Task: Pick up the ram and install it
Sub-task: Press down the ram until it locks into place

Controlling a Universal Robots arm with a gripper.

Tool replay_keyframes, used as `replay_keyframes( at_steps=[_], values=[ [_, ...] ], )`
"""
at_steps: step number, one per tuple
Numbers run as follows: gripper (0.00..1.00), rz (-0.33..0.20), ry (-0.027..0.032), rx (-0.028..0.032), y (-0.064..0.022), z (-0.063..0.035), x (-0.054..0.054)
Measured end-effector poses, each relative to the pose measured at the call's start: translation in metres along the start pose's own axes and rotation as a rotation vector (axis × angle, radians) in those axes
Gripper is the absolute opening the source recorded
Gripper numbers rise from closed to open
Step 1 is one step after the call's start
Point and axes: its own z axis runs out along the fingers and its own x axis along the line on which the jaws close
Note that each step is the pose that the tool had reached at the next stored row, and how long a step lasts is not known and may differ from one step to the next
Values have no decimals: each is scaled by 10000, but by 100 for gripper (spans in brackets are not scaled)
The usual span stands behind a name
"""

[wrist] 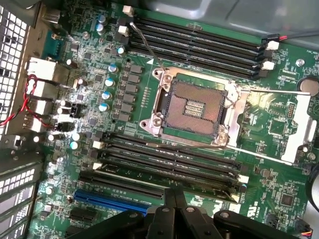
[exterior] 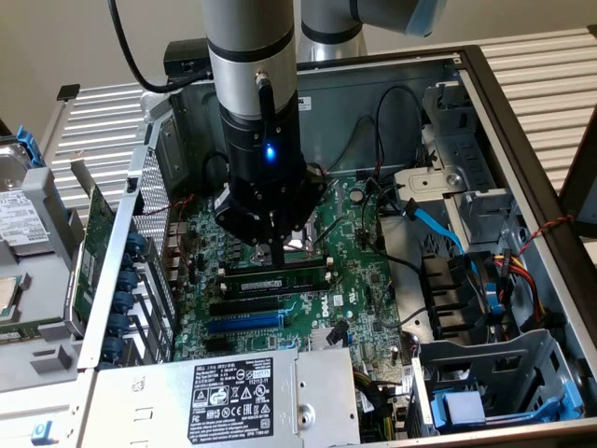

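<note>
The ram (exterior: 291,276), a narrow green stick with dark chips, stands on edge in a black memory slot on the motherboard (exterior: 359,280), in the middle of the open computer case. My gripper (exterior: 270,254) hangs straight down over about the middle of the stick's length. Its fingers are shut together at the stick's top edge, and I cannot tell whether they touch it. In the wrist view my gripper (wrist: 174,199) points at the bank of long black memory slots (wrist: 169,162) beside the bare CPU socket (wrist: 194,107).
A silver power supply (exterior: 233,392) lies along the near edge. A blue expansion slot (exterior: 244,323) runs just below the memory slots. Drive cages (exterior: 494,373) and a blue cable (exterior: 434,224) fill the exterior view's right. A green card (exterior: 98,219) and a hard drive (exterior: 23,219) sit outside the case.
</note>
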Motion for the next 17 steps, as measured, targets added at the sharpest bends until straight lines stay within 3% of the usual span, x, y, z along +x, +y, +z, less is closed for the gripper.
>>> replay_keyframes(
  at_steps=[11,17],
  values=[
    [11,1541,-2,19,0,1,0],
    [11,1553,-2,19,0,1,0]
  ],
)
